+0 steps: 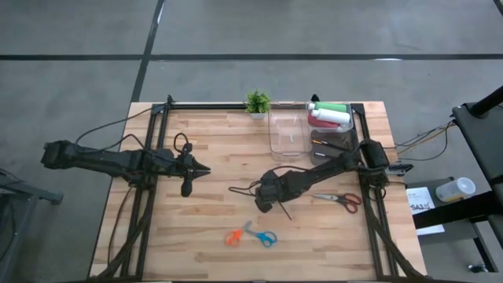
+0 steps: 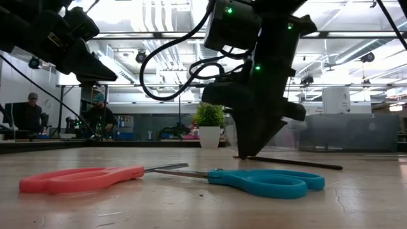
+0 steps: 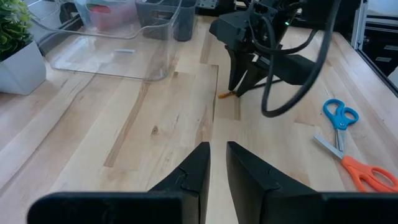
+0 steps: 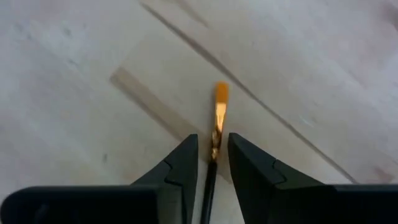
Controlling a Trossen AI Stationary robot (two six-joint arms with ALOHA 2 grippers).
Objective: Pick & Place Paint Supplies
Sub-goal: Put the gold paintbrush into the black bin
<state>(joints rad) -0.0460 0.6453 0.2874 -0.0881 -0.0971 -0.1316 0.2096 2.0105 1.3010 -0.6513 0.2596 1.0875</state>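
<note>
Grey concrete floor; bright ceiling lights; people behind.

Pale wood table with plank stripes; dark arms; brush black with gold ferrule and orange bristles; scissors orange, blue and red; green plant in white pot; clear bin; green, white and red bottles

Right wrist view: brush handle runs under the right tool; whether the fingers touch it is unclear. Low view: only a part between the brush's ends is hidden behind that tool. High view: bottles in the bin too small to count. Left arm cut off above in the low view.
</note>
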